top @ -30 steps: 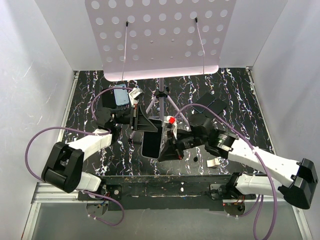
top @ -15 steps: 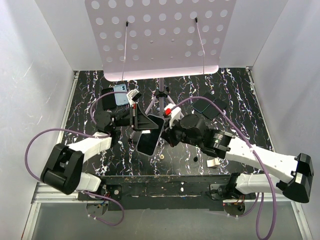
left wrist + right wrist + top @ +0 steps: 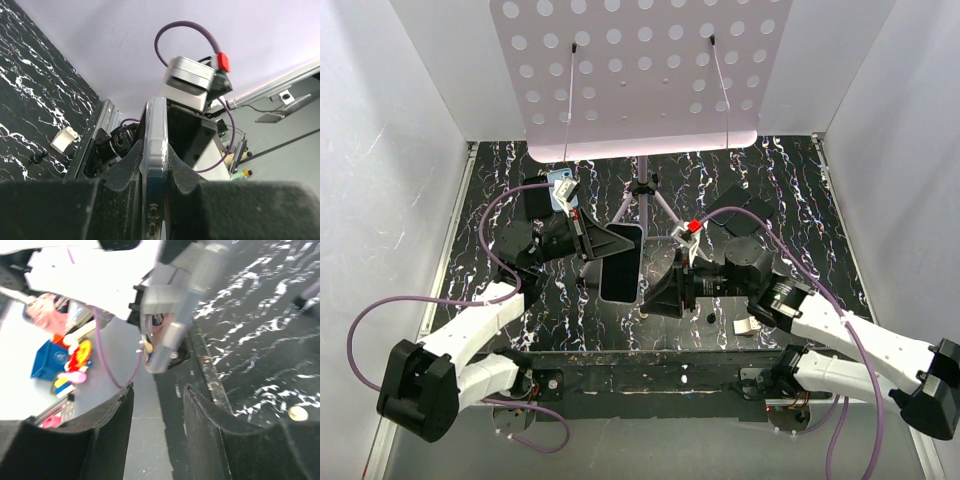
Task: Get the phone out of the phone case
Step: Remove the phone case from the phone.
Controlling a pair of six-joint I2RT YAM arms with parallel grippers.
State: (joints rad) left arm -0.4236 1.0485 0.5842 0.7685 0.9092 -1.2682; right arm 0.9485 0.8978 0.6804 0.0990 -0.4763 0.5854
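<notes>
My left gripper [image 3: 610, 245] is shut on the phone case [image 3: 639, 258], a grey-rimmed shell, and holds it above the table near the middle. The black phone [image 3: 619, 266] sits inside the case with its dark screen showing. In the left wrist view the case [image 3: 155, 125] stands edge-on, pinched between my left gripper's [image 3: 155, 152] two pads. My right gripper [image 3: 658, 292] is open and empty just right of the phone, not touching it. In the right wrist view my right gripper [image 3: 157, 400] stands part open, with the blurred case edge [image 3: 172, 315] ahead of it.
Two flat black slabs [image 3: 740, 215] lie at the back right. A small white block [image 3: 747, 326], a small round coin-like piece [image 3: 645, 313] and a tiny black bit [image 3: 710, 317] lie near the front edge. A tripod stand [image 3: 645, 190] carries a perforated white board [image 3: 630, 70] at the back.
My right gripper has stayed beside the phone, and now stands open. My left gripper has lifted the cased phone slightly and turned it more upright.
</notes>
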